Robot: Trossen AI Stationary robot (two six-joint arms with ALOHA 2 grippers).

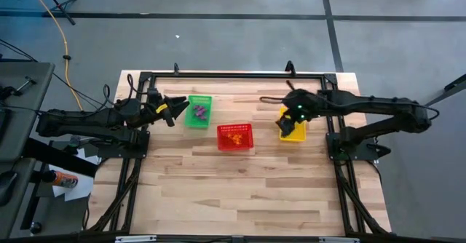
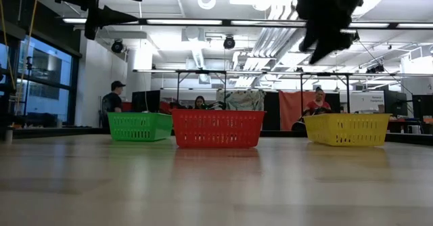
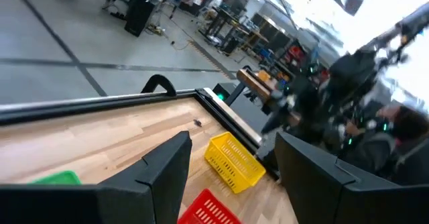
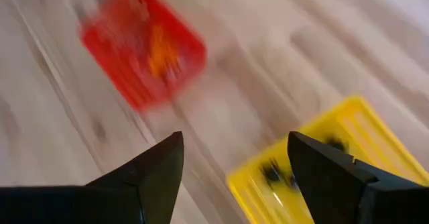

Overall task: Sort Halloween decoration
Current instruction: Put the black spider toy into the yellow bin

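While hovering above the yellow basket [image 1: 293, 132], right pincer [image 1: 285, 121] part open, empty, left pincer [image 1: 177, 109] open, empty.

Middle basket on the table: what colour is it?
Red; the middle basket shows best in the low view, between a green one and a yellow one.

Desk [image 1: 240, 185]: pale wood planks, smooth, with a soft sheen that mirrors the baskets in the low view. Frame [image 1: 233, 75] around it: black metal bars, matt. Green basket [image 2: 139, 126], red basket [image 2: 217, 128], yellow basket [image 2: 347, 129]: slotted plastic mesh, slightly glossy. Left gripper [image 3: 228, 177] and right gripper [image 4: 234, 174]: dark, matt, hard-looking fingers. Floor [image 1: 218, 39] beyond: grey, smooth, matt.
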